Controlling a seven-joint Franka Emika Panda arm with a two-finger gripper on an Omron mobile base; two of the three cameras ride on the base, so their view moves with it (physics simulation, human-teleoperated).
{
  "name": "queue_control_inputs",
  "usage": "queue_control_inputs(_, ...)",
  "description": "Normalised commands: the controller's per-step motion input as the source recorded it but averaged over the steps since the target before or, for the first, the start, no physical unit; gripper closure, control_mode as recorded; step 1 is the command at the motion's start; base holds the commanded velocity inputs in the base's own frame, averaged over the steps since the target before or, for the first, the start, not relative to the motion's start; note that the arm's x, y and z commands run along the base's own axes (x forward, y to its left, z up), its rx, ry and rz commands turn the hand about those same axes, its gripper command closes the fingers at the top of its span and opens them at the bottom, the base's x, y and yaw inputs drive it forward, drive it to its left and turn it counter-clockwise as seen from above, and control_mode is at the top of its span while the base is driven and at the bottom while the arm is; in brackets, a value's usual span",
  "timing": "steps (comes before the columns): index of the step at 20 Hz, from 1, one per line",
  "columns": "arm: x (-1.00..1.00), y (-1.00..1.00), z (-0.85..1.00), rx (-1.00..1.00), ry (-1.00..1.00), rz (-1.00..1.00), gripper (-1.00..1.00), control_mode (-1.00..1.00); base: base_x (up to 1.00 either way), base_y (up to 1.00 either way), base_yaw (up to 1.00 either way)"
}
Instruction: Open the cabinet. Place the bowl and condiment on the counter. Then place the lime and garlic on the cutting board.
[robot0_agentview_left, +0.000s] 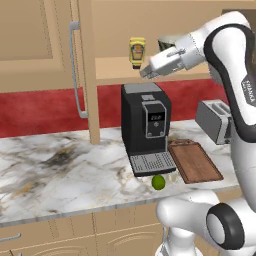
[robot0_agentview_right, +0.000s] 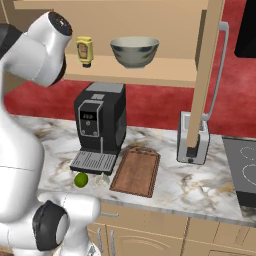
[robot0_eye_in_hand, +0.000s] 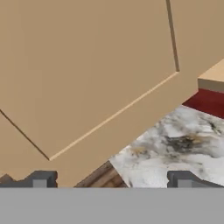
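The bowl (robot0_agentview_right: 134, 52) sits upright on the open cabinet's (robot0_agentview_right: 150, 20) lower shelf, with the yellow condiment (robot0_agentview_right: 85, 51) standing apart from it on the same shelf, toward the coffee machine's side. The end effector (robot0_agentview_left: 145, 74) hovers at shelf height well out in front of the shelf, facing a cabinet door, and in the left base view it looks close beside the condiment (robot0_agentview_left: 136, 52), which stands upright with its long axis vertical. From that view the bottle looks the nearer of the two; the hand would have to turn and reach well in toward it to bring the fingers either side of its body. The fingers stand wide apart and hold nothing; in the hand view the tips (robot0_eye_in_hand: 40, 179) frame only cabinet wood and a patch of table (robot0_eye_in_hand: 183, 144).

Below, the lime (robot0_agentview_left: 158, 182) lies on the table just in front of the coffee machine's (robot0_agentview_left: 145, 125) grille tray, beside the cutting board (robot0_agentview_left: 194, 161), not yet on it. A pale lump next to the lime (robot0_agentview_right: 81, 179) may be the garlic (robot0_agentview_right: 102, 179); it is too small to be sure.

The condiment's label is too blurred to read. Small lettering on the arm's dark band reads FRANKA.
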Motion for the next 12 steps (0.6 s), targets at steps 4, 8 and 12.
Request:
queue_control_inputs(4,0.56,-0.22,0.08,-0.23,-0.15,-0.42,-1.0,-1.0,0.0,0.0,0.0)
queue_control_inputs(8,0.56,-0.32,-0.1,-0.1,-0.14,-0.49,-1.0,-1.0,0.0,0.0,0.0)
queue_control_inputs(12,0.59,-0.24,-0.13,-0.09,-0.1,-0.54,-1.0,-1.0,0.0,0.0,0.0)
